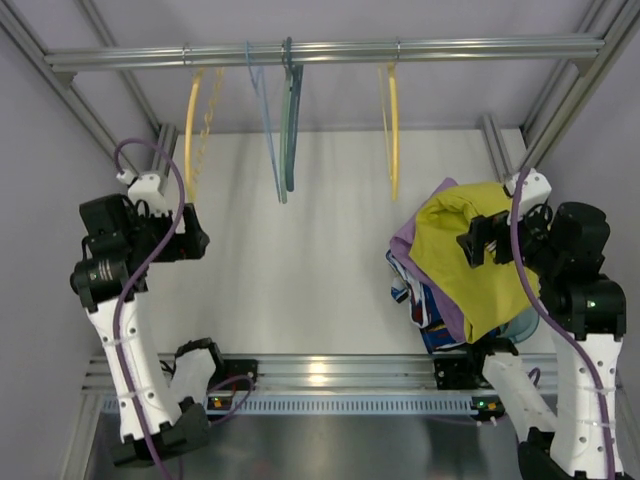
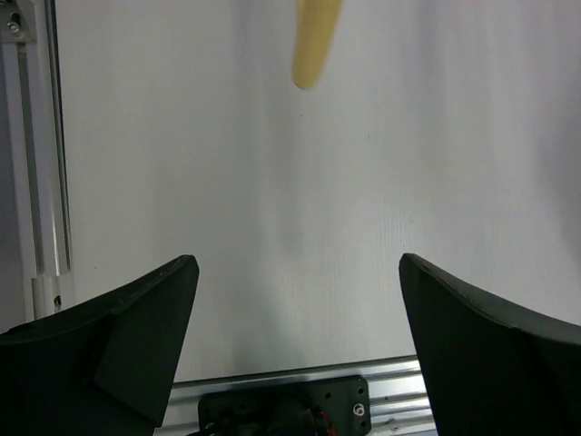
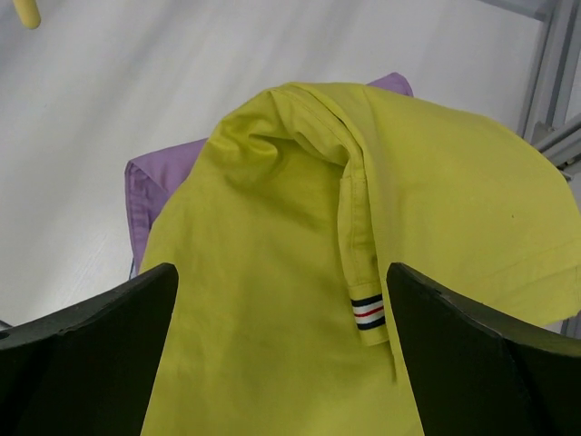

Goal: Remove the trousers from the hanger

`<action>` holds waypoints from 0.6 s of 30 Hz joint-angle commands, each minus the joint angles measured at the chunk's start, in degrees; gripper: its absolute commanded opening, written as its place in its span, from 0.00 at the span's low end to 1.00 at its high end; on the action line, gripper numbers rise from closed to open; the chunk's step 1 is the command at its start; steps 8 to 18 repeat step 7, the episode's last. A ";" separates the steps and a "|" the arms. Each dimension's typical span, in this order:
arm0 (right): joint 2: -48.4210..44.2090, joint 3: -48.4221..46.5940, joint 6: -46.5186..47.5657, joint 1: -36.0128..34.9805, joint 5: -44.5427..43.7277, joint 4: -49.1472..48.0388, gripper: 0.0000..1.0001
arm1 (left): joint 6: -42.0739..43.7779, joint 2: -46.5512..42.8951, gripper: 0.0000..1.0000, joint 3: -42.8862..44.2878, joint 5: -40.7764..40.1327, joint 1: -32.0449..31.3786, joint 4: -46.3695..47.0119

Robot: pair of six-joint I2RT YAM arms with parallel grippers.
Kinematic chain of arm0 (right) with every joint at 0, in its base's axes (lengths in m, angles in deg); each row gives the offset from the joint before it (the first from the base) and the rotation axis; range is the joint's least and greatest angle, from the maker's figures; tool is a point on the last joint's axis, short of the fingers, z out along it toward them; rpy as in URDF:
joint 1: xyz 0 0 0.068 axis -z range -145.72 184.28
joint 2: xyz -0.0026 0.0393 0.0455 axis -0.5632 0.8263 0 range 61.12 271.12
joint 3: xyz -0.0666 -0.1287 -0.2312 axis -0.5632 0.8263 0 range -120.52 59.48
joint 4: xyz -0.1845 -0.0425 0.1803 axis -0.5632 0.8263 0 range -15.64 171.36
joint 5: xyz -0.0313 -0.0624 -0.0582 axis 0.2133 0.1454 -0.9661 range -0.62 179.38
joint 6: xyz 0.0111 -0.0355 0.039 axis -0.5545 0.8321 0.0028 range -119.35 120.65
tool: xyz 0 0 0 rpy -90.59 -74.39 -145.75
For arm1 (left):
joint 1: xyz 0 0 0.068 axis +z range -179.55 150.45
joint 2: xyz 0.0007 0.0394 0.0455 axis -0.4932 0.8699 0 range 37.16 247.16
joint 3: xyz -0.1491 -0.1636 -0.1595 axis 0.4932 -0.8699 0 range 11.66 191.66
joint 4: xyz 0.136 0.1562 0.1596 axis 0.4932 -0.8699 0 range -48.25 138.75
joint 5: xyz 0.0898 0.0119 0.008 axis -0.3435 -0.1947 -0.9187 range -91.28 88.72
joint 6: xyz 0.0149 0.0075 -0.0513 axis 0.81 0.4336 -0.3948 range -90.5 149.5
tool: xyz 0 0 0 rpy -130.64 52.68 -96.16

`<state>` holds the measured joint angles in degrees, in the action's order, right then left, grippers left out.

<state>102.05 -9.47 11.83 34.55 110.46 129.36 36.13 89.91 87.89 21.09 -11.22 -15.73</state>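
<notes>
Right gripper [image 3: 281,269] is spread wide, dark fingers [image 3: 91,354] flanking the trousers [image 3: 300,272] with nothing pinched between them; whether the pads touch the cloth, can't tell from here. The trousers are off the hanger [image 1: 207,130]; they lie crumpled on top of a purple garment [image 3: 150,186], nearer the arms than the rail [image 1: 320,52] and out toward its right end, capping a heap of other clothes [image 1: 425,310]; a small striped tab [image 3: 368,313] shows at the end of a seam. The hanger, thin, yellow, notched along one edge, hangs bare from the rail near its left end; a light blue hanger [image 1: 265,130] and a dark teal hanger [image 1: 291,120] hang side by side from the rail's middle; another yellow hanger [image 1: 394,135] hangs further right. Left gripper [image 2: 300,263], nearer the arms than the rail's left end, gapes open too, holding nothing; white table [image 2: 363,163] beneath it.
</notes>
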 commanded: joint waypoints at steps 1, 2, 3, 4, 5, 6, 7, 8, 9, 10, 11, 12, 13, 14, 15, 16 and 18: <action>-2.51 0.74 -1.25 3.06 1.41 -0.78 1.00 | 6.55 -5.55 0.99 -0.64 -1.46 0.22 -4.85; -3.04 0.92 -1.34 3.41 1.59 -0.60 0.99 | 6.72 -6.34 0.98 -0.38 -1.19 0.22 -5.29; -3.57 1.01 -1.34 3.77 1.77 -0.42 0.99 | 6.64 -7.65 0.99 -0.12 -1.19 0.22 -5.73; -4.44 1.10 -1.25 4.38 2.12 -0.25 0.99 | 6.64 -7.92 0.99 0.76 -0.41 0.13 -6.08; -4.89 1.27 -1.16 4.65 2.30 -0.16 0.99 | 6.72 -8.01 0.99 1.38 -0.05 0.22 -6.78; -5.33 1.36 -1.16 4.91 2.38 0.19 0.99 | 6.99 -7.75 0.99 1.99 0.21 0.22 -7.83; -5.94 1.36 -1.33 5.52 2.82 0.28 0.99 | 7.34 -7.40 0.98 2.78 0.83 0.22 -8.28; -5.94 1.36 -1.33 5.52 2.82 0.28 0.99 | 7.34 -7.40 0.98 2.78 0.83 0.22 -8.28; -5.94 1.36 -1.33 5.52 2.82 0.28 0.99 | 7.34 -7.40 0.98 2.78 0.83 0.22 -8.28; -5.94 1.36 -1.33 5.52 2.82 0.28 0.99 | 7.34 -7.40 0.98 2.78 0.83 0.22 -8.28; -5.94 1.36 -1.33 5.52 2.82 0.28 0.99 | 7.34 -7.40 0.98 2.78 0.83 0.22 -8.28; -5.94 1.36 -1.33 5.52 2.82 0.28 0.99 | 7.34 -7.40 0.98 2.78 0.83 0.22 -8.28; -5.94 1.36 -1.33 5.52 2.82 0.28 0.99 | 7.34 -7.40 0.98 2.78 0.83 0.22 -8.28; -5.94 1.36 -1.33 5.52 2.82 0.28 0.99 | 7.34 -7.40 0.98 2.78 0.83 0.22 -8.28; -5.94 1.36 -1.33 5.52 2.82 0.28 0.99 | 7.34 -7.40 0.98 2.78 0.83 0.22 -8.28; -5.94 1.36 -1.33 5.52 2.82 0.28 0.99 | 7.34 -7.40 0.98 2.78 0.83 0.22 -8.28; -5.94 1.36 -1.33 5.52 2.82 0.28 0.99 | 7.34 -7.40 0.98 2.78 0.83 0.22 -8.28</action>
